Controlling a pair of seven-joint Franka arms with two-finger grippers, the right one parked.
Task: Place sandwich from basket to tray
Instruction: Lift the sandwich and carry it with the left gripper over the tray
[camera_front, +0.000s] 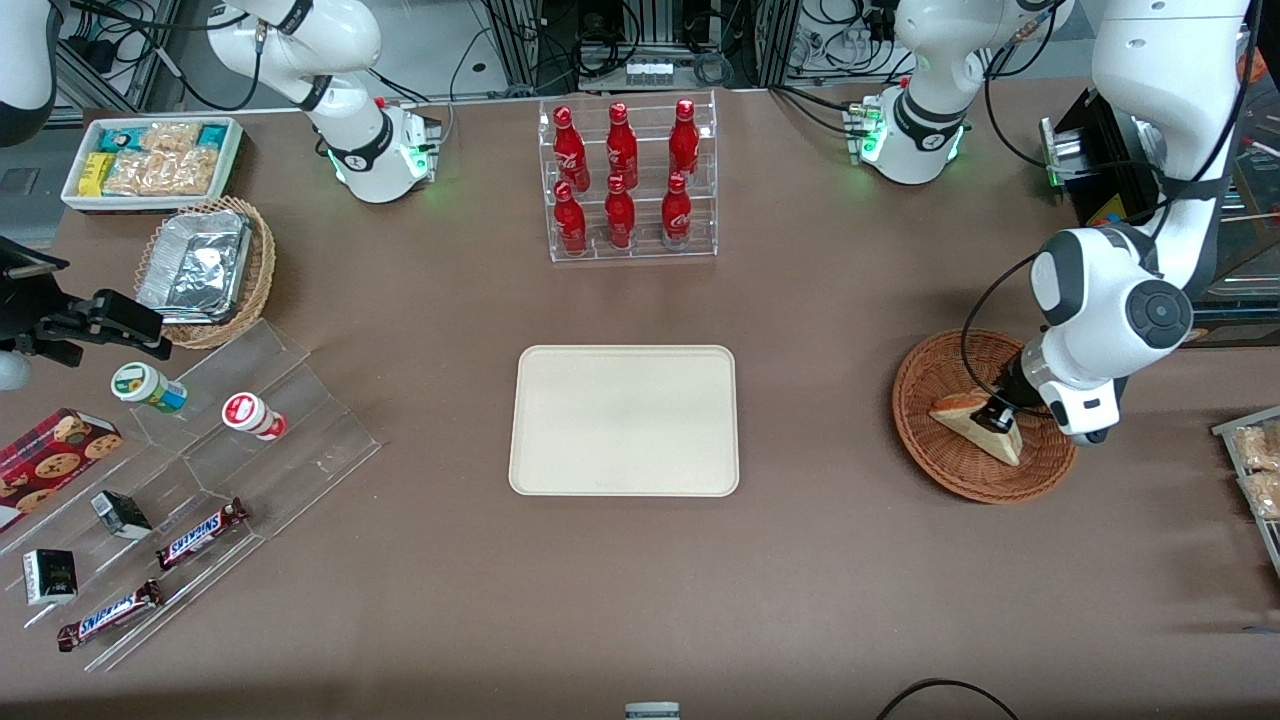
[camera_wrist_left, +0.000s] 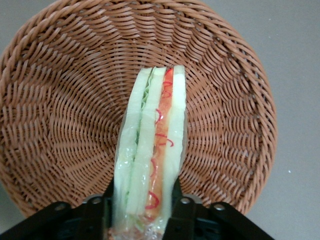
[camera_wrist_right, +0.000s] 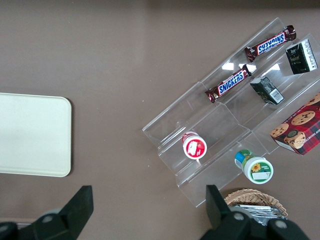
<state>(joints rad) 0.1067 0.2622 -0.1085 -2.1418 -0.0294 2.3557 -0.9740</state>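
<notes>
Wicker fills the wrist camera, and right up close the gripper (camera_wrist_left: 142, 207) has its two black fingers (camera_wrist_left: 100, 210) pressed against the flat bread faces of the sandwich (camera_wrist_left: 152, 150), closed in just as far as the wedge's thickness allows. Smart grip, by the look of it: squeezing across the slices keeps the red and green layers stacked instead of splaying them, and the clear wrap around the wedge gives the pads something to bite on. The sandwich stands on edge inside the basket (camera_wrist_left: 60, 100), and from these views I can't tell whether it has left the weave at all, so I'd call this the grasp made and the lift yet to come. From the front, the gripper (camera_front: 1000, 418) sits over the basket (camera_front: 925, 385), at the working arm's end of the table, with the sandwich (camera_front: 970, 418) angled across the bowl. First hurdle is the basket's raised rim, so the move calls for going up before going sideways. After that it's bare brown table all the way to the tray (camera_front: 625, 420), which lies well apart at the table's middle with nothing on it. Farther from the camera stands the rack of red bottles (camera_front: 625, 180), out of the line of travel; the snack shelves (camera_front: 200, 450) sit toward the parked arm's end.
</notes>
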